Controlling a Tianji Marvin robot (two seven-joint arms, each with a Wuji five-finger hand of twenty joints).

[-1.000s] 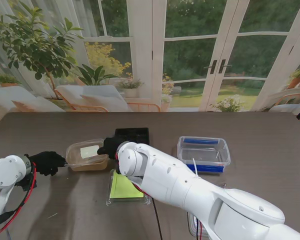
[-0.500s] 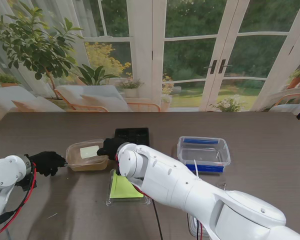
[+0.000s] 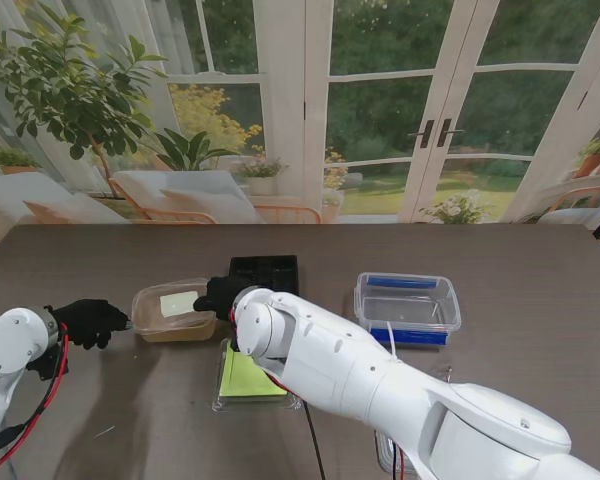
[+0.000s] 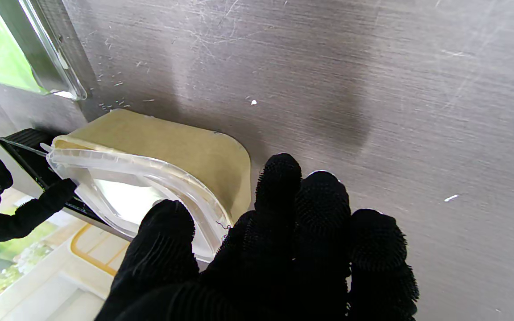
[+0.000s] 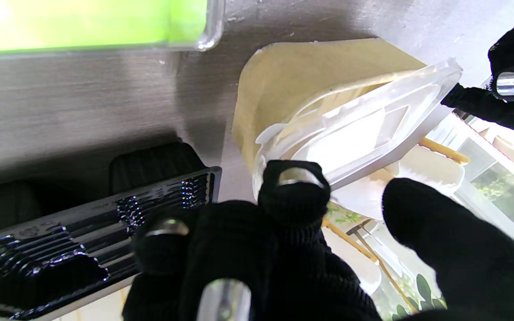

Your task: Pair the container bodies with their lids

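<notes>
On the table (image 3: 540, 330), tan tub (image 3: 170, 322) wearing its clear lid (image 3: 175, 303), left hand (image 3: 88, 322) pinching one lid edge, right hand (image 3: 220, 293) pinching the other, green lid (image 3: 248, 376) nearby.

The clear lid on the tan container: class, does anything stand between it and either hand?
Nothing visible does. The left hand has fingers at one end of the clear lid on the tan container, and the right hand touches the other end. The black tray lies beside it, not between.
</notes>
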